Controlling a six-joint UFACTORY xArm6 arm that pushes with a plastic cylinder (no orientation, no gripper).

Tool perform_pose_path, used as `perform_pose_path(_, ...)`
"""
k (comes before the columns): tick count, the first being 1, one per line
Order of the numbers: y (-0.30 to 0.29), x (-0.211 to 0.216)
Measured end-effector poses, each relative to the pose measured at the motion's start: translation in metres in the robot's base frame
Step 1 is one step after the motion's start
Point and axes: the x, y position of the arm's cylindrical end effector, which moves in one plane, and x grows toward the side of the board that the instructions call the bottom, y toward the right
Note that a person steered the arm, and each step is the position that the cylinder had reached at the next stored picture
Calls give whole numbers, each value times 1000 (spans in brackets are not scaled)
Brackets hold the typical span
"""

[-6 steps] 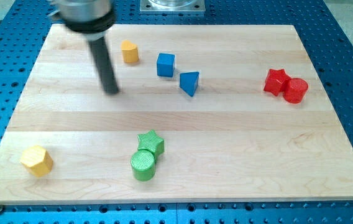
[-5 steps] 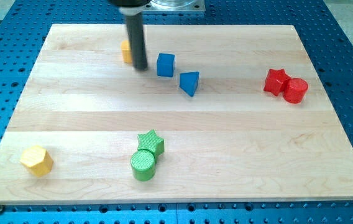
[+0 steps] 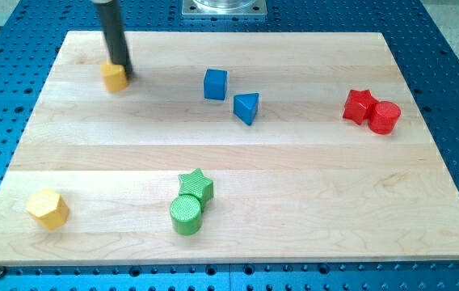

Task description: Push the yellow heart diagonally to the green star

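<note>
The yellow heart lies near the view's top left of the wooden board. My tip touches its upper right side; the dark rod rises from there out of the view's top. The green star sits at the lower middle of the board, far below and to the right of the heart. A green cylinder touches the star's lower left.
A blue cube and a blue triangular block lie at the upper middle. A red star and a red cylinder touch at the right. A yellow hexagon lies at the lower left.
The rod swung right to the yellow heart, then back left. The heart has moved left and slightly down from beside the blue cube. Other blocks have not moved.
</note>
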Motion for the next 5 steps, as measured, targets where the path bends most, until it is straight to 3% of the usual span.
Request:
perform_pose_path(2,4,-45)
perform_pose_path(3,-47,-52)
perform_pose_path(5,-11,55)
